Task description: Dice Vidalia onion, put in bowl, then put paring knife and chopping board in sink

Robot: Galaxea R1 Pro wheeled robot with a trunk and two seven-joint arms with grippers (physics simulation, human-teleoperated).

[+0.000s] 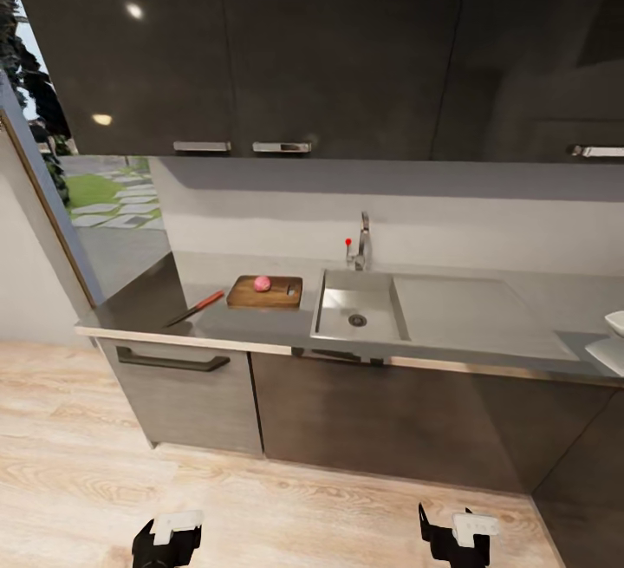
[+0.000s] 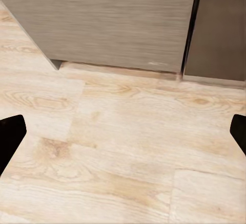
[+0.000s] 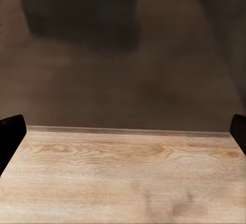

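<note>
In the head view the pinkish-red Vidalia onion (image 1: 263, 284) rests on the dark brown chopping board (image 1: 279, 294), left of the steel sink (image 1: 374, 309). The paring knife (image 1: 197, 308) lies on the grey countertop (image 1: 130, 312) left of the board, its orange-red handle pointing toward the board. The white bowl (image 1: 608, 351) is partly cut off at the far right. My left gripper (image 1: 166, 542) (image 2: 123, 137) and right gripper (image 1: 452, 538) (image 3: 123, 131) hang low over the wood floor, far from the counter. Both are open and hold nothing.
The chrome tap with a red knob (image 1: 359, 244) stands behind the basin, and the flat drainboard (image 1: 472, 316) lies to its right. Grey-brown lower cabinets (image 1: 186, 390) front the counter. A second white piece (image 1: 617, 322) sits in front of the bowl. Light wood floor (image 1: 286, 507) lies between me and the cabinets.
</note>
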